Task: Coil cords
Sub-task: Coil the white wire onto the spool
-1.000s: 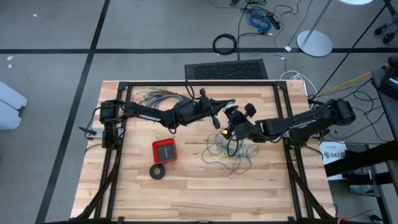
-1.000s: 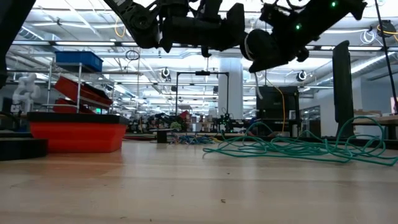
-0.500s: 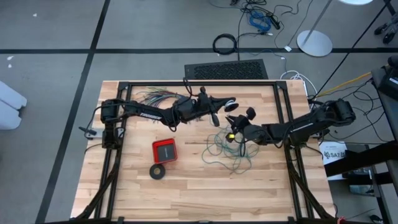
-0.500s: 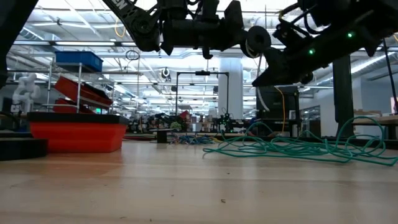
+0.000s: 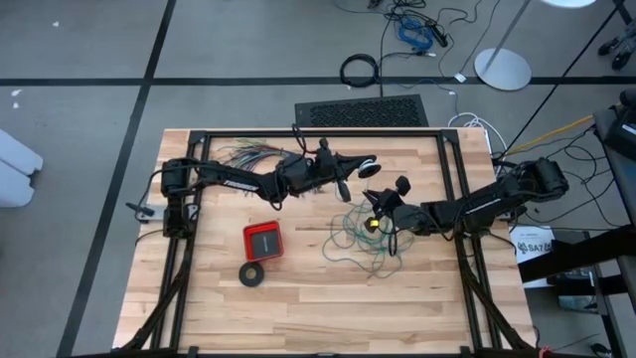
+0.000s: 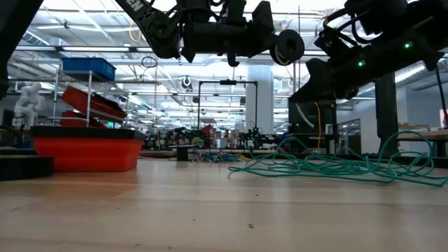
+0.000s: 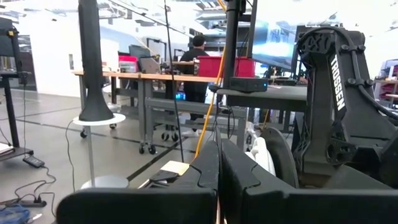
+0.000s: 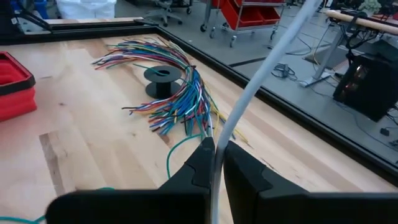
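The white cord (image 8: 261, 65) is strung in the air between my two grippers. My left gripper (image 5: 358, 168) hangs over the table's far middle, shut, with the cord's black round piece (image 6: 289, 47) at its tip. My right gripper (image 5: 377, 211) is just nearer and to the right, shut on the same cord (image 5: 370, 165) above the teal-green wire. That wire (image 5: 362, 242) lies in a loose tangle on the tabletop (image 6: 336, 166), and one loop (image 8: 179, 147) shows just ahead of the right fingers. My left gripper is shut on the white cord's end, beside the black round piece (image 5: 369, 173), which juts out past the fingertips. The fingers lie about level, pointing toward the table's right. Its own fingers (image 7: 239, 174) hide the place of contact. The piece hangs clear of the table. My right gripper pinches the white cord (image 8: 231, 119) between its two fingers (image 8: 199, 163). They slant slightly down toward the table's far left. From the fingertips the cord rises away in a gentle curve, clear of the table.
A fanned bundle of many-coloured wires (image 5: 253, 154) and a black spool (image 8: 163, 74) lie at the far left. A red box (image 5: 263, 240) and a black tape ring (image 5: 252, 273) sit left of the tangle. A black frame rail (image 8: 298, 115) borders the table.
My right gripper has sunk and drawn away from my left gripper, toward the table's near right, still shut on the white cord. The black round piece, earlier hidden behind it in the low view, now shows free at my left gripper's tip.
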### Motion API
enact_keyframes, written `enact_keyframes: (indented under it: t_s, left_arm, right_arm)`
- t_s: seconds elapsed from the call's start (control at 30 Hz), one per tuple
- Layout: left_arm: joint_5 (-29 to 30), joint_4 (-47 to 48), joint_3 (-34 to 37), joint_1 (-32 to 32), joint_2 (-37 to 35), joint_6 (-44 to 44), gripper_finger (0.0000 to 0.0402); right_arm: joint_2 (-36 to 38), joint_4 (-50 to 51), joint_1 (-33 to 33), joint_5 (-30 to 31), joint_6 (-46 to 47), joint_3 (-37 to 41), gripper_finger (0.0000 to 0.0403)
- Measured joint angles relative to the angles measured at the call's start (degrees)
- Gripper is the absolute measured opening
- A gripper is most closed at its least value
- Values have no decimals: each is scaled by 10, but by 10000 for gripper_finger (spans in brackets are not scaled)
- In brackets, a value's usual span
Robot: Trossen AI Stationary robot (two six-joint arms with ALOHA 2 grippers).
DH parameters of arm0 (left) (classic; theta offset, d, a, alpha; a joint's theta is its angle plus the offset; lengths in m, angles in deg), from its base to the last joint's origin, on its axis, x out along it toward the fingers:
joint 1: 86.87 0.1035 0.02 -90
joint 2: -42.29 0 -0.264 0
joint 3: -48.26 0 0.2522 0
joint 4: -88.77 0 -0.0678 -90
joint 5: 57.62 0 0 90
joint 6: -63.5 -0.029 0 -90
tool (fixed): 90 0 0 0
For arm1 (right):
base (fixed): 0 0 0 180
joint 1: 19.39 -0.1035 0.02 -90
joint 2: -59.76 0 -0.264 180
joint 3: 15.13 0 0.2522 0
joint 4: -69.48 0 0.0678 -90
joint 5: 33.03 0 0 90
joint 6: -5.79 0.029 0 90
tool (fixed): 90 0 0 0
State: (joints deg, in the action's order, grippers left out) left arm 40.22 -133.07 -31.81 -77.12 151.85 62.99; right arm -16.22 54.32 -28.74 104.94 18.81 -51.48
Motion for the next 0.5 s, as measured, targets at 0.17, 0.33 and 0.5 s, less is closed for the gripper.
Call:
enact_keyframes:
  t_s: [0.17, 0.33, 0.5]
  left_arm:
    - [3, -10, 0, 0, 0, 0, 0]
    - [8, -11, 0, 0, 0, 1, 0]
    - [11, -11, 0, 0, 0, 1, 0]
  right_arm:
    - [0, 23, -2, -1, 27, 0, 18]
    - [-2, 27, -6, -4, 32, 0, 18]
    - [-2, 37, -5, -17, 45, 0, 18]
